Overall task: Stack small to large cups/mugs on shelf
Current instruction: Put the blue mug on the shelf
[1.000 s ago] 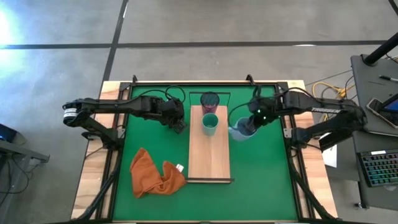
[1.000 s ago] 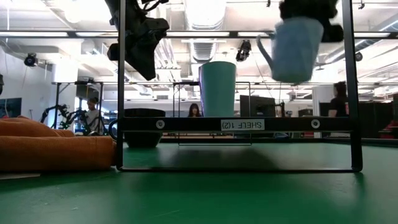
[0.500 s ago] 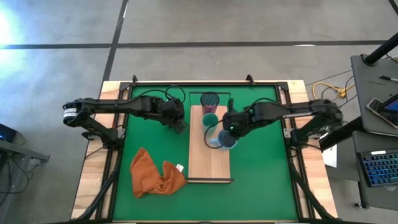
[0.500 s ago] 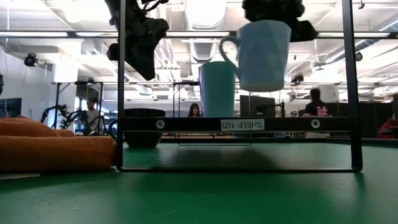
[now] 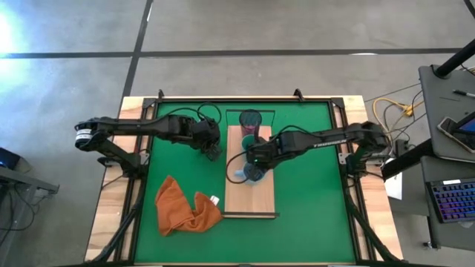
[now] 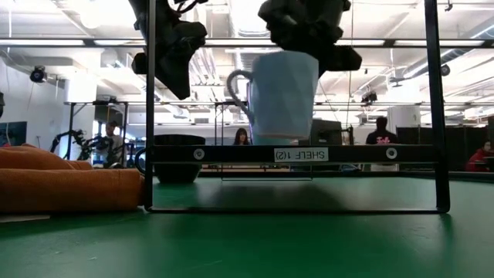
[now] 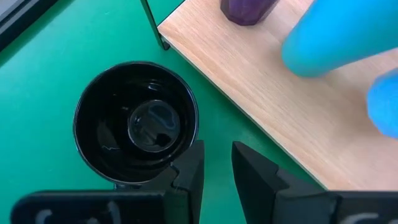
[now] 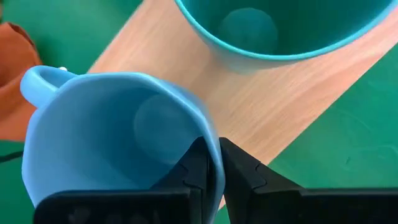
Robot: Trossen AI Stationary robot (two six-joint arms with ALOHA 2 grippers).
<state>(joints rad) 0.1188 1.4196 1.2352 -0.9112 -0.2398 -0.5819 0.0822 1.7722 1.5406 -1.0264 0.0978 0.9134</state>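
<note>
The light-wood shelf lies on the green mat. A dark purple cup stands at its far end, and a teal cup stands just nearer. My right gripper is shut on the light blue mug over the middle of the shelf. The black mug stands on the mat left of the shelf. My left gripper hovers above it, slightly open and empty. My right gripper pinches the light blue mug's wall at the rim, opposite the handle. One finger is inside and one outside. The fingers come from above, pointing down. The mug hangs upright, its bottom close over the shelf board.
An orange cloth lies on the mat left of the shelf's near end. The shelf's black wire frame rises at its ends. People stand in the room behind the table.
My right gripper has carried the light blue mug from over the mat right of the shelf toward the table's left and near edge. It now holds the mug over the board in front of the teal cup, and it has gone down. The mug stays upright.
</note>
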